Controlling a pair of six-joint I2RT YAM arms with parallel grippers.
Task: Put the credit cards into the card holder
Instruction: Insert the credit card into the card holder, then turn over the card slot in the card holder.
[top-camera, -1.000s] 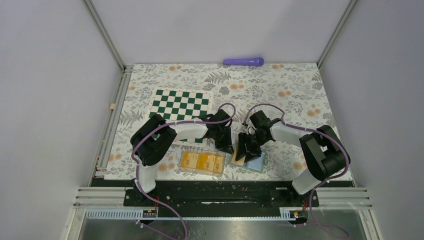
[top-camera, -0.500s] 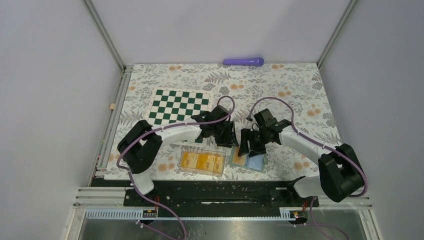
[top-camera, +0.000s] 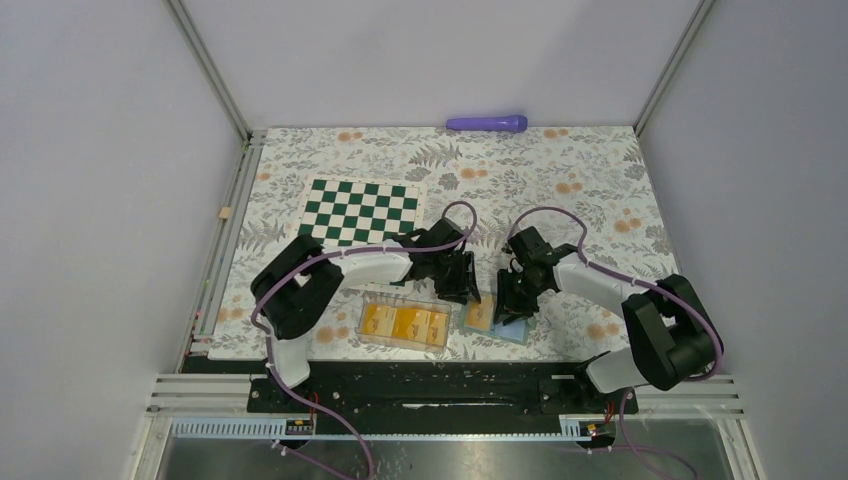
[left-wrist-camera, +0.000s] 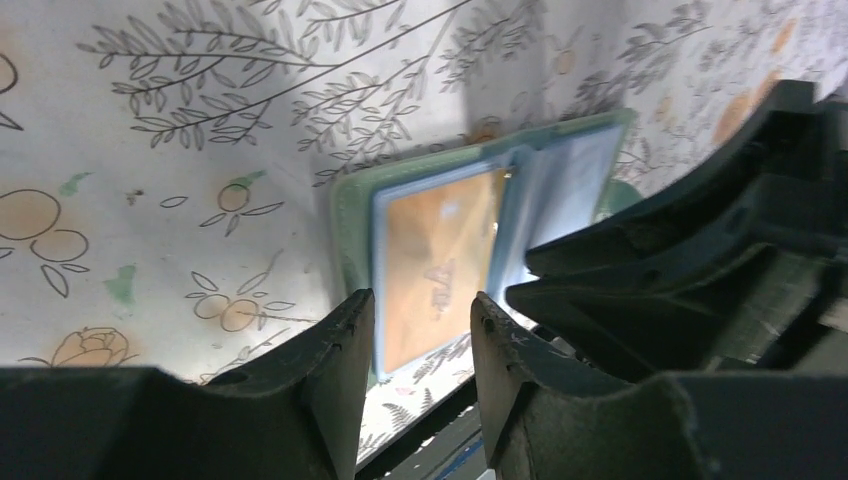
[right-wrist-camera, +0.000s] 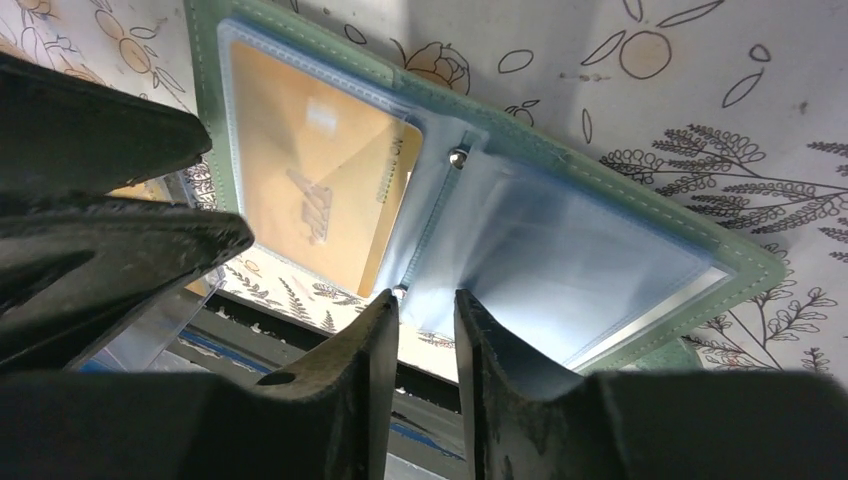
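The sage-green card holder (top-camera: 513, 331) lies open near the table's front edge, light blue inside. One orange credit card (top-camera: 479, 313) sits in its left clear pocket, also seen in the left wrist view (left-wrist-camera: 438, 262) and the right wrist view (right-wrist-camera: 315, 195). The right pocket (right-wrist-camera: 560, 260) holds nothing. Several more orange cards lie in the clear plastic box (top-camera: 404, 323). My left gripper (top-camera: 463, 288) is open and empty just behind the holder's left half (left-wrist-camera: 350, 215). My right gripper (top-camera: 511, 300) hovers over the holder's middle fold (right-wrist-camera: 458, 157), its jaws a narrow gap apart, holding nothing.
A green-and-white chessboard (top-camera: 362, 212) lies behind my left arm. A purple cylinder (top-camera: 487, 123) lies against the back wall. The black rail of the table's front edge (top-camera: 450, 380) runs right below the holder and box.
The right gripper has shifted right, off the holder's left half, so the orange card now shows flat in its pocket. The left gripper has risen slightly.
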